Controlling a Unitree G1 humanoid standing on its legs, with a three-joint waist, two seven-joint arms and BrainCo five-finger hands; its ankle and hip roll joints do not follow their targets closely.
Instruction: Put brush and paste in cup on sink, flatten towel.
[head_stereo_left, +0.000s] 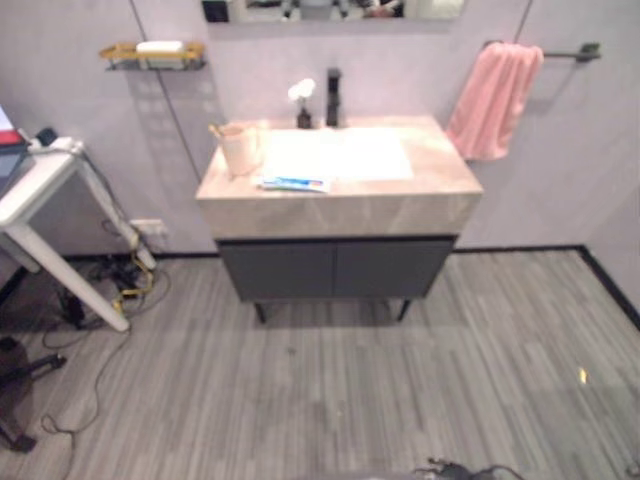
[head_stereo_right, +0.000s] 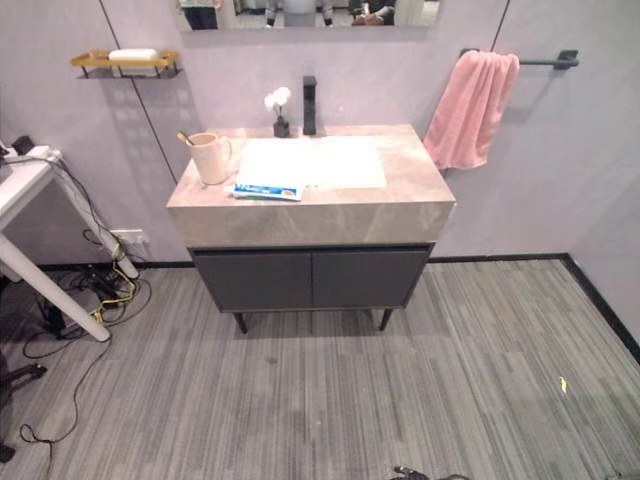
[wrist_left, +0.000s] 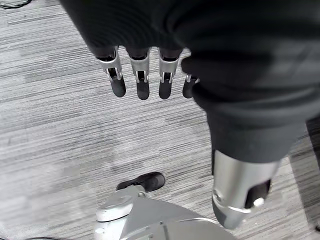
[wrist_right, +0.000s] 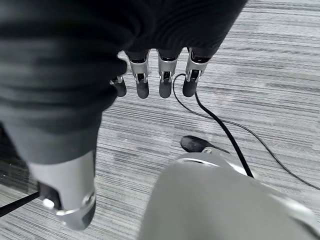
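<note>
A pink cup (head_stereo_right: 210, 157) stands at the left of the marble sink counter (head_stereo_right: 400, 205), with a brush handle (head_stereo_right: 185, 138) sticking out of it. Next to the cup, at the counter's front, lies a blue-and-white paste tube (head_stereo_right: 267, 191). A pink towel (head_stereo_right: 468, 110) hangs bunched on the black wall bar to the counter's right. My left hand (wrist_left: 142, 80) hangs over the floor, its fingers straight and holding nothing. My right hand (wrist_right: 155, 80) hangs the same way, open and empty, far from the sink.
A black tap (head_stereo_right: 309, 105) and a small vase with a white flower (head_stereo_right: 279, 112) stand behind the white basin (head_stereo_right: 315, 162). A white table (head_stereo_left: 35, 195) with cables under it is at the left. A small wall shelf (head_stereo_left: 152, 55) hangs above it.
</note>
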